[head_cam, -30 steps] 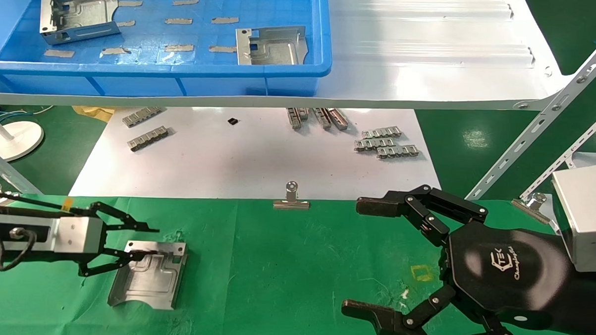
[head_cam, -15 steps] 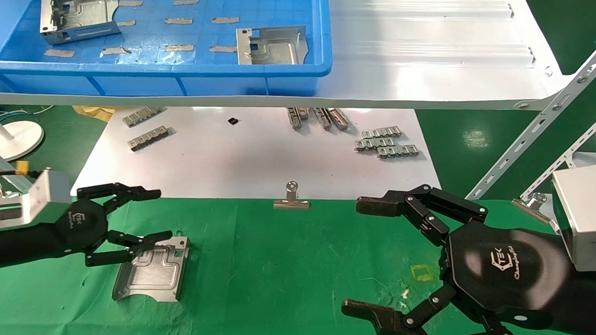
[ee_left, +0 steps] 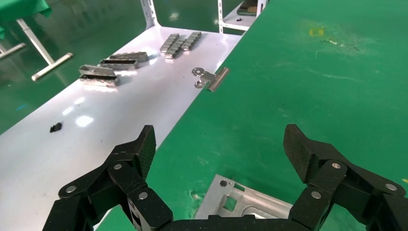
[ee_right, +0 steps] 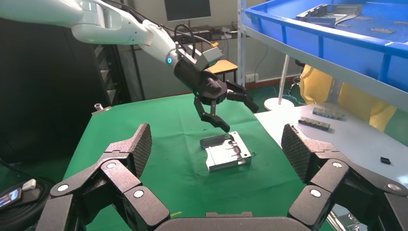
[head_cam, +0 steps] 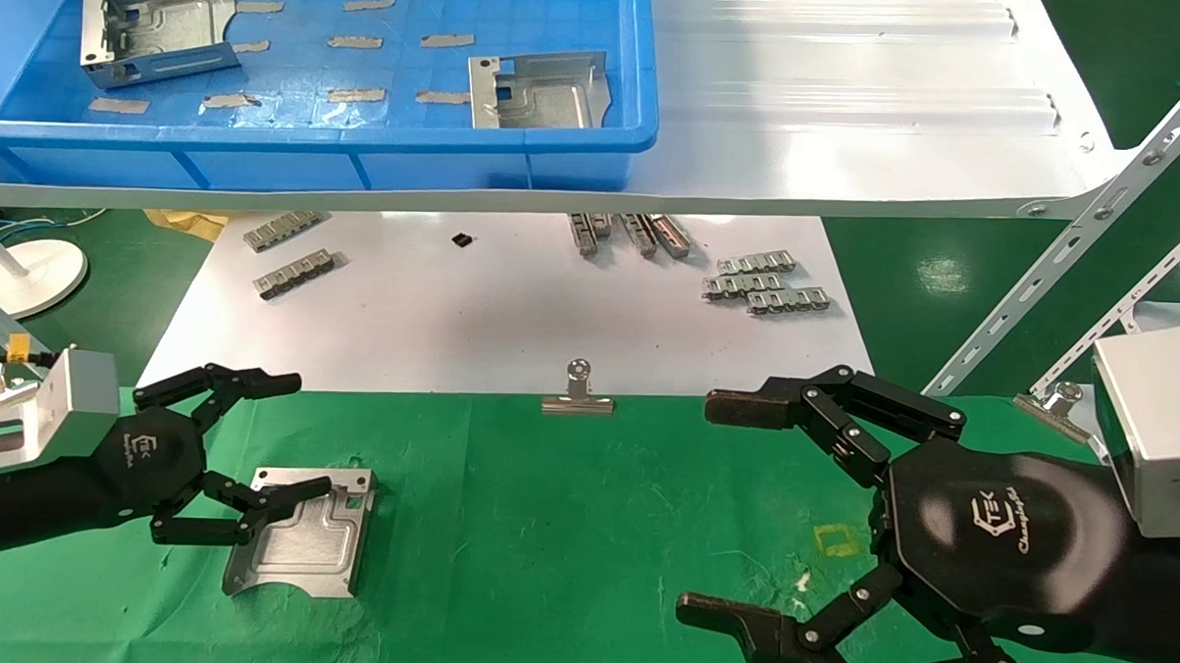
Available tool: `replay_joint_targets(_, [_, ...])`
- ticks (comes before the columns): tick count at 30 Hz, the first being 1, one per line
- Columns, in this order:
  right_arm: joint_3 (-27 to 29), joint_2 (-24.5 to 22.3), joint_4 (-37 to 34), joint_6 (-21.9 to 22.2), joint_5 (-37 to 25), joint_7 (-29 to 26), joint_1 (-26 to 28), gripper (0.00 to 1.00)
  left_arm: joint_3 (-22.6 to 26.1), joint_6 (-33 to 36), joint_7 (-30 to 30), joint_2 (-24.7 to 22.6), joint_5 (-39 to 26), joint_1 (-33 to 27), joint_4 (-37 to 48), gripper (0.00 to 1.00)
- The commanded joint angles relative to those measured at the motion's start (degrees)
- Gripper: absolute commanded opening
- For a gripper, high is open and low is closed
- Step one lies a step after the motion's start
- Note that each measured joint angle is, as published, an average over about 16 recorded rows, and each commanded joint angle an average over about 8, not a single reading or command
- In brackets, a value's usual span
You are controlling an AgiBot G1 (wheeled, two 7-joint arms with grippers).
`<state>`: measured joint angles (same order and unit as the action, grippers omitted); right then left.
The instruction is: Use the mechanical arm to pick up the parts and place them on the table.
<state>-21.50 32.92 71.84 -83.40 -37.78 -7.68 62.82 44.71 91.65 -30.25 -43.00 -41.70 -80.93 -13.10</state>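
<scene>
On the green-clothed table (head_cam: 583, 528) one bracket (head_cam: 298, 532) lies released beneath the left gripper (head_cam: 252, 447), fingers spread wide; two brackets (head_cam: 154, 27) wait in the blue bin (head_cam: 361, 157) (right gripper (head_cam: 731, 508) idle, open).

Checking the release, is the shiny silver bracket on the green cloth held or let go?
Let go: the silver bracket lies flat on the cloth; the left gripper is open above it.

Three brackets (head_cam: 300, 529) (head_cam: 538, 90) (head_cam: 157, 26), several binder clips (head_cam: 577, 395) (head_cam: 1051, 405), one blue bin (head_cam: 312, 135).
</scene>
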Motion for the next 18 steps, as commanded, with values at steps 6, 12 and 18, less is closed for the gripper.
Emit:
replay_joint_targets(6, [0.0, 0.0, 0.0, 0.0, 0.0, 0.0, 0.0, 1.0, -1.69, -0.39, 2.42, 0.4, -0.31, 0.87, -3.52, 1.0])
replay_joint_targets(12, [0.0, 0.0, -0.01, 0.0, 0.0, 0.0, 0.0, 1.0, -4.62, -0.99, 6.61, 1.22, -0.3, 2.88, -9.7, 1.0])
replay_joint_targets(18, [-0.01, 0.0, -0.01, 0.0, 0.0, 0.0, 0.0, 1.0, -7.55, -1.6, 10.8, 2.04, -0.28, 4.89, -15.89, 1.0])
